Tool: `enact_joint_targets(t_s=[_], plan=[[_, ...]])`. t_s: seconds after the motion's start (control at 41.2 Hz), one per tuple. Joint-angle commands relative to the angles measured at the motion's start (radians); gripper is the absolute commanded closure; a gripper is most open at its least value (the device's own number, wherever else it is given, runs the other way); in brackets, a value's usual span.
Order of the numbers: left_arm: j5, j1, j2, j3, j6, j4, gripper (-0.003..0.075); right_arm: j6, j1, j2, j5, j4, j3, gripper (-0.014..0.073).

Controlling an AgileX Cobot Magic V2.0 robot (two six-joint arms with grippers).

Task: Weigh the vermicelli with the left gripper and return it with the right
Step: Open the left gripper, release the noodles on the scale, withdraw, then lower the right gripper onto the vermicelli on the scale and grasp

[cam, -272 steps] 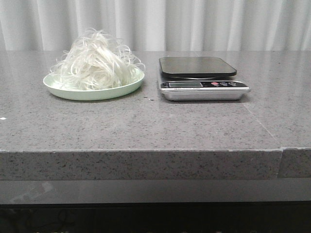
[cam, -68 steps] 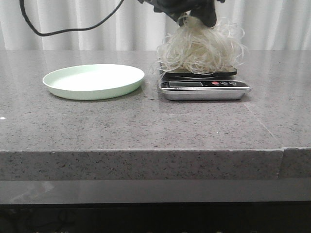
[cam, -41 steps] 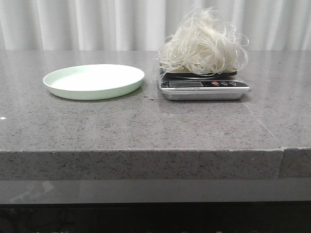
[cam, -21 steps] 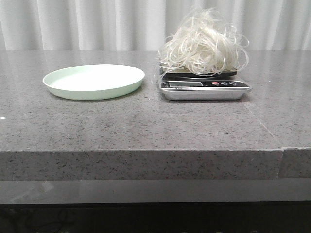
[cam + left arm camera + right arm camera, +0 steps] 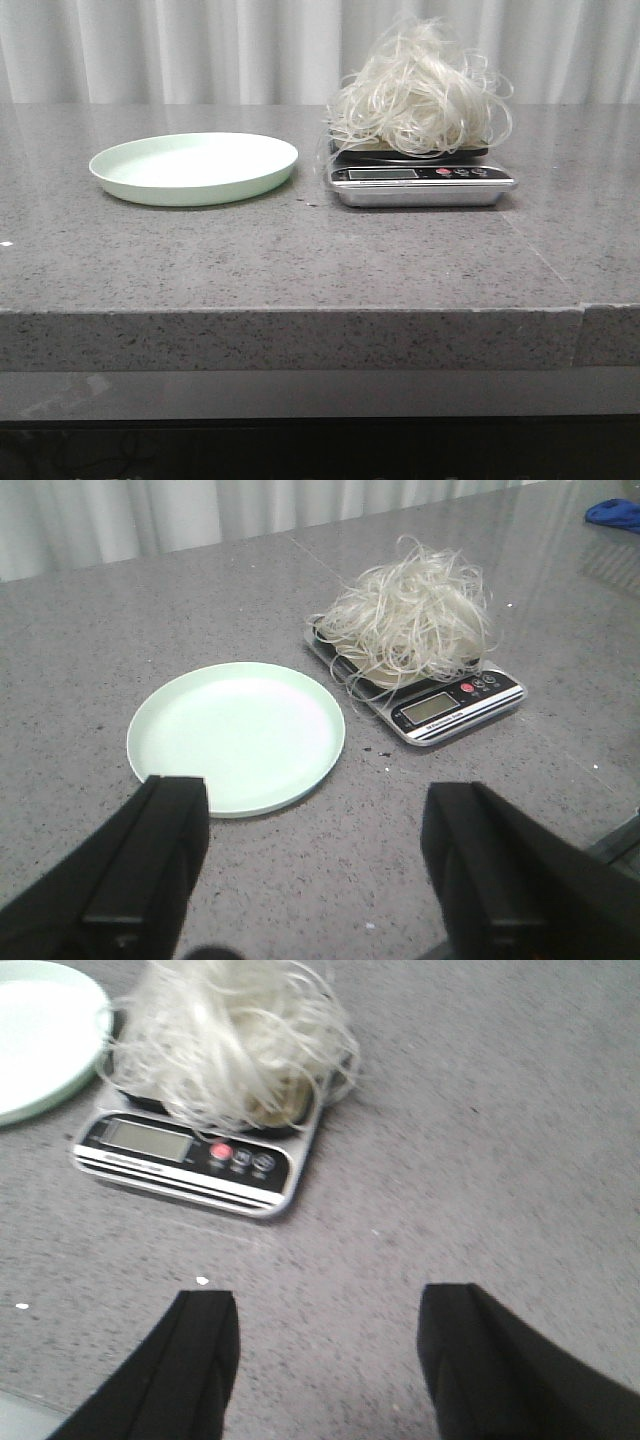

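Observation:
The vermicelli [image 5: 420, 92] lies as a fluffy white heap on the black platform of the kitchen scale [image 5: 420, 182], with strands hanging over the platform's rim. The same heap [image 5: 412, 620] shows in the left wrist view and, closer, [image 5: 228, 1042] in the right wrist view. The pale green plate [image 5: 193, 167] stands bare to the scale's left. Neither arm shows in the front view. My left gripper [image 5: 318, 805] is open above bare table, back from the plate [image 5: 235, 734]. My right gripper [image 5: 328, 1315] is open too, short of the scale [image 5: 195, 1160], nothing between its fingers.
The grey speckled stone table [image 5: 300, 260] has a step at its front edge and a seam on the right. A white curtain [image 5: 200, 50] hangs behind. A blue object [image 5: 615, 514] lies at the far corner in the left wrist view. Small crumbs [image 5: 378, 750] sit by the plate.
The left gripper carried the vermicelli from the plate onto the scale, let go and left the front view. Over the last second the heap has stayed still.

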Motion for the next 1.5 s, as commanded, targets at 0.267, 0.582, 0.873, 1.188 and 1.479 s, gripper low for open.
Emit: enact_joint_targets(t_s=[0.267, 0.582, 0.873, 1.188, 1.479], plan=[[0.027, -0.003, -0.103, 0.040, -0.001, -0.030, 0.0208, -0.013, 0.091, 0.264, -0.066, 0.003, -0.243, 0.0090], [0.034, -0.003, -0.103, 0.040, -0.001, -0.027, 0.0208, -0.013, 0.099, 0.544, -0.041, 0.003, -0.469, 0.0090], [0.034, -0.003, -0.103, 0.040, -0.001, -0.026, 0.0208, -0.013, 0.101, 0.753, -0.033, 0.008, -0.625, 0.0090], [0.034, -0.003, -0.103, 0.040, -0.001, -0.026, 0.0208, -0.013, 0.101, 0.882, -0.031, 0.007, -0.709, 0.0124], [0.034, -0.003, -0.103, 0.040, -0.001, -0.026, 0.0208, -0.013, 0.101, 0.880, -0.042, 0.007, -0.709, 0.0436]])
